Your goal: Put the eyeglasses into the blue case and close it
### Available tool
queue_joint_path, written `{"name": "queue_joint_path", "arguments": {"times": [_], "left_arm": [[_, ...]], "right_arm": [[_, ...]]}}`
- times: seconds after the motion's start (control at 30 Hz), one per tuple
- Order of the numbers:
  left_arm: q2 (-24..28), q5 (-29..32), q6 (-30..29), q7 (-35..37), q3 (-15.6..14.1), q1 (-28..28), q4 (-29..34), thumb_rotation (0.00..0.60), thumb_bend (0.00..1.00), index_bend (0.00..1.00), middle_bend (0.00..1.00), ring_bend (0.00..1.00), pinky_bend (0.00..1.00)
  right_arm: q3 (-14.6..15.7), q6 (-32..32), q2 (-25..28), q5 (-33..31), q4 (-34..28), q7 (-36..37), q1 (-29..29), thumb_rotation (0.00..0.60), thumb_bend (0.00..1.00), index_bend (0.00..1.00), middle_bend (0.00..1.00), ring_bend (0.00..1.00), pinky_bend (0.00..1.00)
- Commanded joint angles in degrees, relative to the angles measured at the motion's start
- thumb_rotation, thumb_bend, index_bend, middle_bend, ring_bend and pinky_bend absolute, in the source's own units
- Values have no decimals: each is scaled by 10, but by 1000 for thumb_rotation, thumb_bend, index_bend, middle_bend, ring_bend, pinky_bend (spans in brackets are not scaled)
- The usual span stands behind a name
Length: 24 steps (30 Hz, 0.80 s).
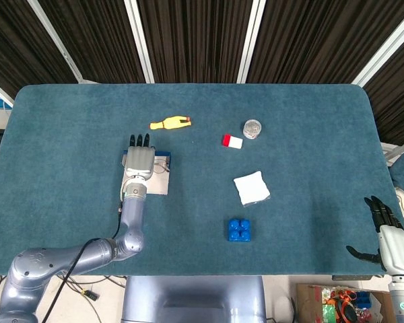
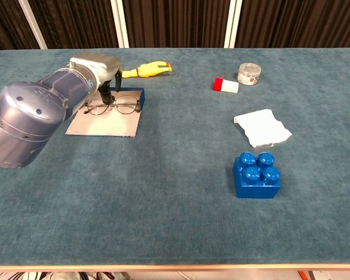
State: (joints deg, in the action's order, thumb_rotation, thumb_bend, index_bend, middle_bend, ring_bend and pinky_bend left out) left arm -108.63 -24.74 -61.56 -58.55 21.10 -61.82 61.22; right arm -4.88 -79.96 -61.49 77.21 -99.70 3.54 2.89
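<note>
The eyeglasses (image 2: 111, 106) are seen lying on the pale inner surface of the open blue case (image 2: 107, 123), near its far edge, on the left half of the table (image 1: 310, 134). The left arm (image 2: 29, 119) is extended forward from the near left corner over the table, its large grey-blue forearm filling the left of the chest view, and the left hand (image 1: 139, 159) is held above the case with its back turned up to the head camera and its dark fingers (image 1: 140, 140) pointed away from the robot. In the chest view the fingers are seen reaching down to the left part of the eyeglasses; whether the frame is pinched or only touched cannot be told. The right hand (image 1: 389, 237) is shown off the near right corner of the table, well apart from the case, with its fingers spread and nothing held. Also on the table are found a white cloth (image 1: 251, 187), a blue brick (image 2: 257, 175), a yellow rubber chicken (image 1: 170, 123), a red and white block (image 1: 232, 141) and a small round clear container (image 1: 252, 127).
</note>
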Motion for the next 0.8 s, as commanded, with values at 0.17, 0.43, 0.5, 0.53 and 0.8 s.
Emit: {"name": "queue_joint_path", "arguments": {"times": [0.17, 0.43, 0.5, 0.53, 0.8], "left_arm": [[81, -75, -61, 43, -34, 60, 161, 600, 419, 215, 69, 13, 197], [154, -121, -75, 117, -75, 129, 295, 600, 420, 213, 413, 451, 665], [165, -120, -68, 130, -80, 138, 311, 600, 422, 215, 563, 506, 679], [170, -120, -66, 134, -84, 143, 316, 600, 428, 213, 620, 531, 686], [170, -104, -45, 163, -88, 154, 299, 600, 477, 127, 782, 677, 779]], "right_arm": [[0, 3, 2, -1, -1, 2, 0, 600, 39, 24, 0, 55, 190], [-1, 2, 0, -1, -2, 3, 1, 600, 46, 24, 0, 55, 190], [-1, 2, -1, -1, -2, 2, 1, 600, 47, 24, 0, 55, 190], [-1, 2, -1, -2, -2, 2, 1, 600, 49, 24, 0, 55, 190], [-2, 0, 0, -6, -4, 2, -1, 600, 56, 25, 0, 55, 190]]}}
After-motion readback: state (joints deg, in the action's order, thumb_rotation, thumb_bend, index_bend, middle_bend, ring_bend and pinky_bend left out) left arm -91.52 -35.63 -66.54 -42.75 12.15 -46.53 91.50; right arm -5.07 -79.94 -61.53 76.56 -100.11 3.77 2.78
